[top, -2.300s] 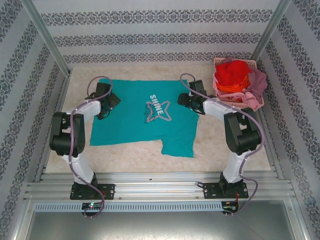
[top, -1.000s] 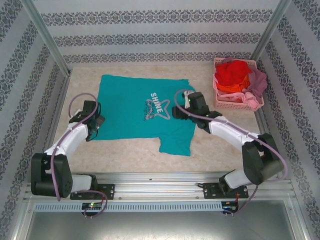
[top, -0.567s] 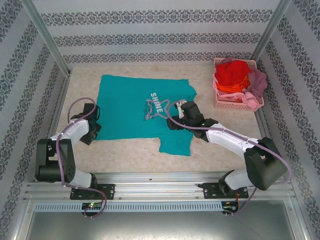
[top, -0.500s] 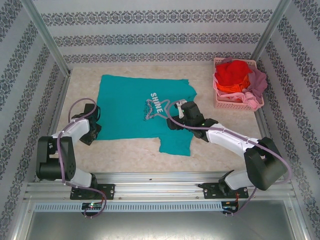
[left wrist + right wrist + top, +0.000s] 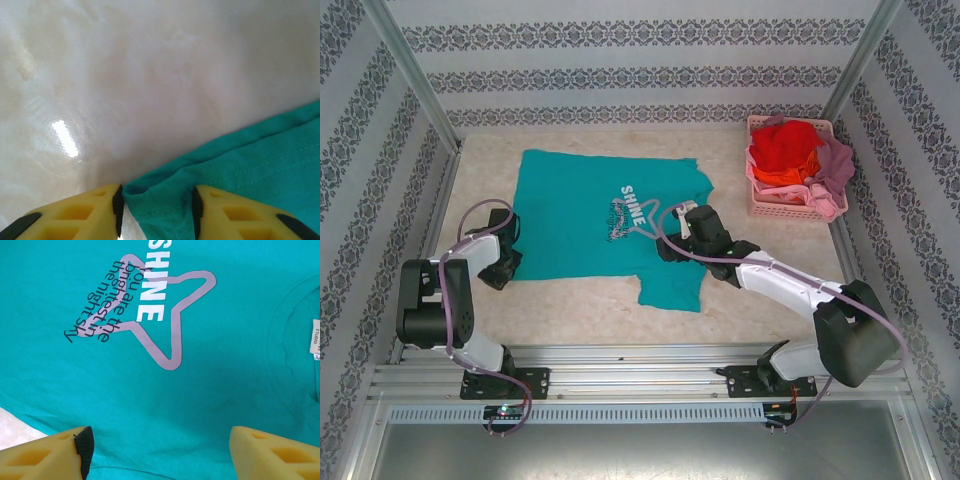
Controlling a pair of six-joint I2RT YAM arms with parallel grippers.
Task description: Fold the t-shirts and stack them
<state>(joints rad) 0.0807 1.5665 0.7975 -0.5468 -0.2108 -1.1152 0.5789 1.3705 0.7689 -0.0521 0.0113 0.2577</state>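
Top external view: a pink lattice basket (image 5: 775,207) stands at the far right corner of the bench (image 5: 580,300). It is heaped above its rim with a red t-shirt (image 5: 783,145) on top, an orange t-shirt (image 5: 780,180) below it, and a mauve-pink t-shirt (image 5: 832,165) spilling over the right side. The teal t-shirt (image 5: 580,215) lies spread flat on the bench, well apart from the basket, chest print facing up.

The left gripper (image 5: 503,268) sits low at the shirt's near left corner. In the left wrist view, the left gripper (image 5: 157,210) stands narrow, and the bunched hem corner of the teal t-shirt (image 5: 250,165) fills the gap and touches both pads.

The right gripper (image 5: 670,245) hangs over the shirt just right of the print. In the right wrist view, the right gripper (image 5: 160,452) is spread wide with nothing held, and flat teal cloth (image 5: 225,390) lies beneath, with the star print (image 5: 170,315) and a neck label (image 5: 315,340) beyond.
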